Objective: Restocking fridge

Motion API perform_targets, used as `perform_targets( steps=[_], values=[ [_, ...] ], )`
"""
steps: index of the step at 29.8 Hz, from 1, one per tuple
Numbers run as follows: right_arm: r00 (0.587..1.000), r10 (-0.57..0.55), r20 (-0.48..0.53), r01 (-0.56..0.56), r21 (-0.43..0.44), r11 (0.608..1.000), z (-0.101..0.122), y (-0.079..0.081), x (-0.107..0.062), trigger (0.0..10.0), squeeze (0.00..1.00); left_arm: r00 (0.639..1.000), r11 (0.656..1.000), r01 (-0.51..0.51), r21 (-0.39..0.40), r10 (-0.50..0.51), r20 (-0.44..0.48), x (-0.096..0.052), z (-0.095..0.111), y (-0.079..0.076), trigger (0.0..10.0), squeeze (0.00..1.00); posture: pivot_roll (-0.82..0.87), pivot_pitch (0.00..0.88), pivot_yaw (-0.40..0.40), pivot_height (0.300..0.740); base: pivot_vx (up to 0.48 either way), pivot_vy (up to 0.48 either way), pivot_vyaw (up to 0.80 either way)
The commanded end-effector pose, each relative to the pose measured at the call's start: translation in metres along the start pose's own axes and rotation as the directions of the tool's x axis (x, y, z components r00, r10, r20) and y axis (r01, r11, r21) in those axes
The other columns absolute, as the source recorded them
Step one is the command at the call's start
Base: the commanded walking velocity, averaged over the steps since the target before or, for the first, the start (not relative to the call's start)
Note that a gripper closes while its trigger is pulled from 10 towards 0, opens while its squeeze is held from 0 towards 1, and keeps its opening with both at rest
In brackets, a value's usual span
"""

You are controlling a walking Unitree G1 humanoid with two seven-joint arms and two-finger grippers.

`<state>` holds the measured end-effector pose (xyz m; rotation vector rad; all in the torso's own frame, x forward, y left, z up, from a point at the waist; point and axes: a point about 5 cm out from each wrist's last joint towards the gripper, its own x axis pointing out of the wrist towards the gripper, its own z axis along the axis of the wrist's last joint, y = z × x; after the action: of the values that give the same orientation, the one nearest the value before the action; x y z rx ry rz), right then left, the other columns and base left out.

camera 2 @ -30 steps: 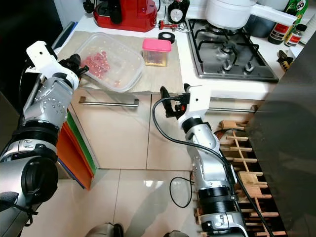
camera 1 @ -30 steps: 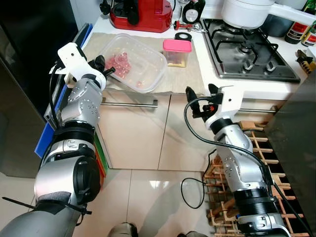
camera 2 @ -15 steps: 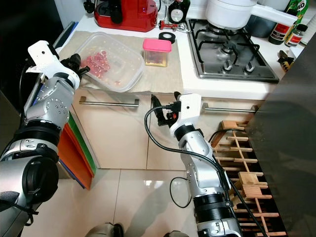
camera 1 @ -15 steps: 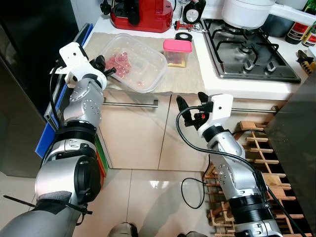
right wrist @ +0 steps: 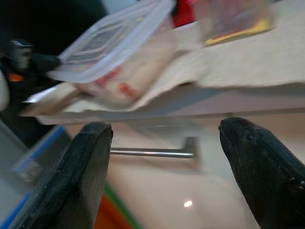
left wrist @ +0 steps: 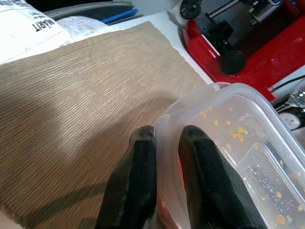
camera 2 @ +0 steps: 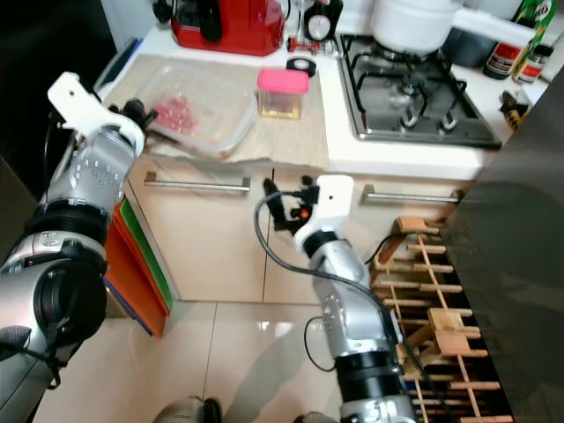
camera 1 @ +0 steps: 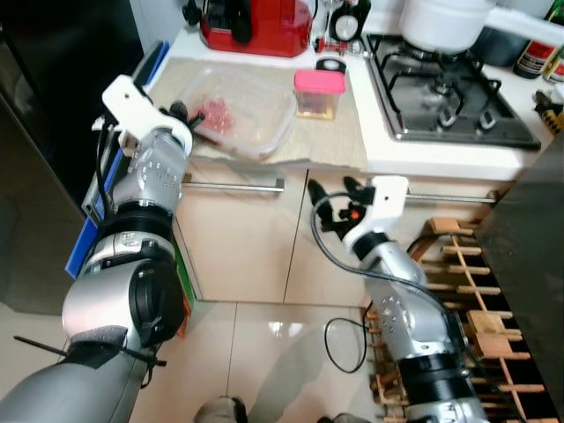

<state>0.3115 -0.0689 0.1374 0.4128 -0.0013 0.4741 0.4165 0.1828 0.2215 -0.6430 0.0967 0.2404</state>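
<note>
Tub: clear plastic, red pieces inside. Jar: pink lid, yellowish base. Cloth: tan, fine ribbed weave. Appliance: glossy red, black knobs. Pot: white. Boards: blue, green, orange edges. Gripper fingers: black.

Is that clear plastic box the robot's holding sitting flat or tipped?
Tipped: the clear plastic box slants, its corner pinched by the left gripper.

Cream cabinets, glossy tiled floor, white counter.
</note>
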Motion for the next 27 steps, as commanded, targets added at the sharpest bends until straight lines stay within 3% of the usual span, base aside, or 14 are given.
perform_targets(
  steps=[1, 5, 9, 11, 16, 20, 26, 27],
  values=[
    [1.0, 0.015, 0.0, -0.015, 0.023, 1.0, 0.003, 0.0, 0.002, 10.0, 0.0, 0.986, 0.992, -0.113, 0.053, 0.118, -0.115, -0.001, -0.03, 0.021, 10.0, 0.0, -0.03, 0.034, -0.01, 0.74, 0.0, 0.0, 0.0],
    [1.0, 0.027, 0.003, -0.027, 0.036, 0.999, 0.005, 0.001, 0.005, 10.0, 0.0, 0.975, 0.98, -0.182, 0.079, 0.191, -0.115, -0.001, -0.03, 0.023, 10.0, 0.0, -0.03, 0.029, -0.011, 0.74, 0.0, 0.0, 0.0],
    [1.0, 0.02, -0.014, -0.02, 0.025, 0.999, 0.001, -0.003, 0.002, 10.0, 0.0, 0.934, 0.923, -0.328, 0.199, 0.349, -0.079, -0.001, -0.026, 0.033, 10.0, 0.0, -0.02, 0.02, -0.011, 0.74, 0.0, 0.0, 0.0],
    [1.0, 0.015, -0.021, -0.015, 0.005, 1.0, -0.001, -0.004, 0.0, 10.0, 0.0, 0.935, 0.916, -0.33, 0.23, 0.351, -0.057, -0.001, -0.024, 0.034, 10.0, 0.0, -0.03, 0.021, -0.009, 0.74, 0.0, 0.0, 0.0],
    [1.0, -0.019, -0.01, 0.017, -0.155, 0.988, -0.003, -0.009, -0.003, 10.0, 0.0, 0.965, 0.927, -0.253, 0.277, 0.262, 0.006, 0.001, -0.017, 0.032, 10.0, 0.0, -0.03, 0.024, -0.004, 0.74, 0.0, 0.0, 0.0],
    [0.999, -0.034, -0.007, 0.033, -0.133, 0.991, -0.003, -0.012, -0.004, 10.0, 0.0, 0.975, 0.94, -0.22, 0.262, 0.207, 0.074, 0.002, -0.01, 0.033, 10.0, 0.0, -0.03, 0.028, -0.002, 0.74, 0.0, 0.0, 0.0],
    [0.999, -0.05, -0.004, 0.05, -0.136, 0.989, -0.003, -0.016, -0.006, 10.0, 0.01, 0.98, 0.954, -0.198, 0.226, 0.185, 0.076, 0.002, -0.009, 0.032, 10.0, 0.0, -0.03, 0.03, -0.002, 0.74, 0.0, 0.0, 0.0],
    [0.999, -0.051, -0.002, 0.05, -0.139, 0.989, -0.003, -0.016, -0.006, 10.0, 0.01, 0.98, 0.956, -0.196, 0.216, 0.186, 0.07, 0.002, -0.009, 0.032, 10.0, 1.0, -0.03, 0.03, -0.002, 0.74, 0.0, 0.0, 0.0]
  ],
)
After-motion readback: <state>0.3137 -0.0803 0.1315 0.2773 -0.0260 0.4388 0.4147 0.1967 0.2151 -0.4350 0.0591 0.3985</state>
